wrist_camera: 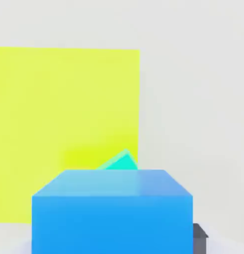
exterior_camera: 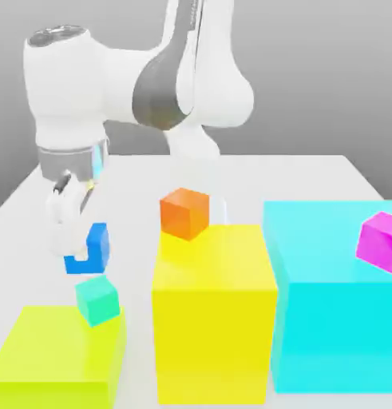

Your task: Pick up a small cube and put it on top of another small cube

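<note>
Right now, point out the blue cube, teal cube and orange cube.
blue cube (exterior_camera: pixel 97 244): exterior view, its right-hand face.
teal cube (exterior_camera: pixel 98 300): exterior view, front face.
orange cube (exterior_camera: pixel 184 213): exterior view, front face.

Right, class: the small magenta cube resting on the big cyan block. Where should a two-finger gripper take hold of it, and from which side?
Grip the small magenta cube across two opposite flat side faces, coming from above. It sits on top of the big cyan block, so probably nothing stands over it. It looks turned, so rotate the fingers to match its faces.

Small cube (exterior_camera: pixel 89 250) above another cube (exterior_camera: pixel 98 299)
</note>
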Controlling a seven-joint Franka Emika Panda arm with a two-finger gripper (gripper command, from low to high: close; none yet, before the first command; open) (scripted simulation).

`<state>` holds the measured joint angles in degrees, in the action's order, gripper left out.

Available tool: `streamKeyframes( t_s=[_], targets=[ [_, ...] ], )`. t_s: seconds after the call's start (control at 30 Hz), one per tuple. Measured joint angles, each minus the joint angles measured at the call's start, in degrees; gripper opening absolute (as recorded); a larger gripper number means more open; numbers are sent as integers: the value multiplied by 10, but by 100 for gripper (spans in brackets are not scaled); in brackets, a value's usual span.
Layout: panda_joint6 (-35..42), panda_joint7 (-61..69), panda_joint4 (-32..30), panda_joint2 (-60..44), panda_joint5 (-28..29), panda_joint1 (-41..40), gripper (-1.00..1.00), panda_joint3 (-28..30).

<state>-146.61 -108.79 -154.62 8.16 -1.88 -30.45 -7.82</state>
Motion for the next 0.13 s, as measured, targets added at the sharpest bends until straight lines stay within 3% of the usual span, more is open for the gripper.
streamKeyframes(
  t_s=[0.03, 0.13],
  targets=[
    [-17, -1, -3, -14, 2, 0, 100, -1],
    [-17, -1, -3, -14, 2, 0, 100, -1]
  ],
)
